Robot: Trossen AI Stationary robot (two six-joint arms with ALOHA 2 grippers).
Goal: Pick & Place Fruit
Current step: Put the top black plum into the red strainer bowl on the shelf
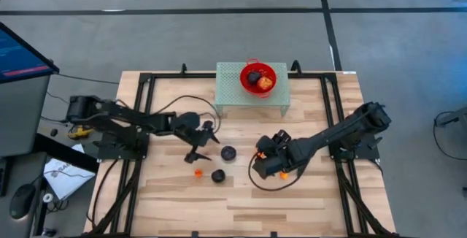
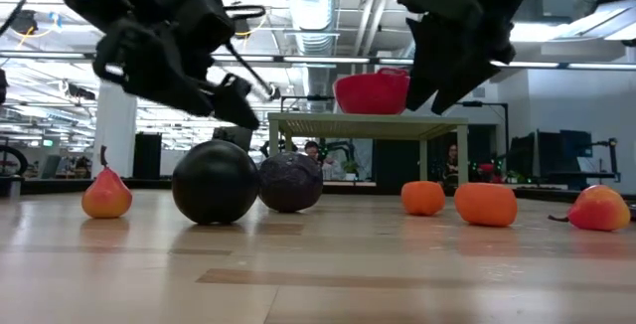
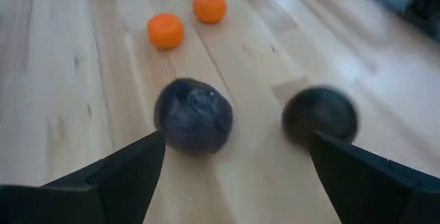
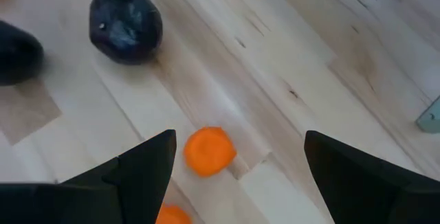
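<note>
Black fruit (image 2: pixel 215 181) lies on table (image 2: pixel 318 274); both grippers gape above.

I'm seeing a table (image 1: pixel 292 194) of pale planked wood, smooth with a soft sheen and visible grain, while the left gripper (image 3: pixel 230 176) and right gripper (image 4: pixel 237 172) fingers look like matt dark plastic. One dark fruit (image 2: pixel 215 182) looks smooth and faintly glossy, the purple one (image 3: pixel 193 115) beside it duller and slightly wrinkled, the orange fruit (image 4: pixel 210 151) matt. Up on the pale green stand (image 1: pixel 252 96), the red bowl (image 1: pixel 245 72) reads as perforated plastic.
</note>
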